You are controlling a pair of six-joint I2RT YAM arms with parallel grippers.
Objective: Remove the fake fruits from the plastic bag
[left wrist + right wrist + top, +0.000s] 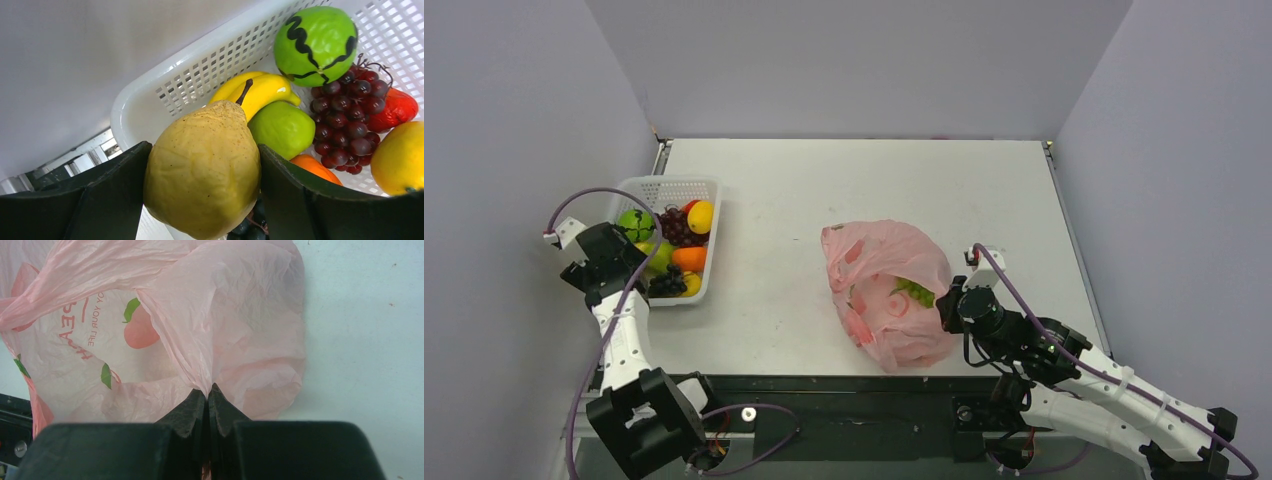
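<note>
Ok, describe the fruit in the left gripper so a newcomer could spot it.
Find the white mesh basket at the table's left edge; the left gripper hangs over its near end. The fruit clamped between its fingers is a pear. It alone has dull, speckled yellow-green skin; the fruits lying in the basket are glossy.

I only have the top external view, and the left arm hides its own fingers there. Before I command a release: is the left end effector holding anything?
Observer: Yes, the left wrist view shows the left end effector shut on a yellowish-green plastic pear with a dark stem.
Operator: What is under it?
Observer: Some dark plastic grapes show just below the pear, inside the white perforated plastic basket.
Operator: And the right side?
Observer: The right end effector is shut on a fold of the translucent pink plastic bag.
</note>
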